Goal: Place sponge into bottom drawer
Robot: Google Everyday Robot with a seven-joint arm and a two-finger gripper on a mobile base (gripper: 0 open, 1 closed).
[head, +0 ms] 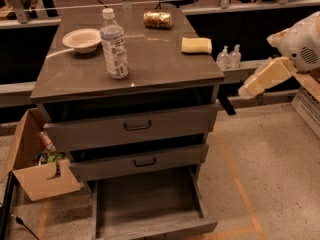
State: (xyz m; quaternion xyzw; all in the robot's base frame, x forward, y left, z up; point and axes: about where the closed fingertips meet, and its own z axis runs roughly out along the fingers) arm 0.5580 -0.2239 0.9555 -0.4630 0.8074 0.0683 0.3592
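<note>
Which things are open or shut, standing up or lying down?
sponge: lying flat on the cabinet top.
bottom drawer: pulled open, nothing inside.
water bottle: upright, capped.
bowl: right way up.
can: lying on its side.
gripper: in the air, right of cabinet.
cardboard box: open.
</note>
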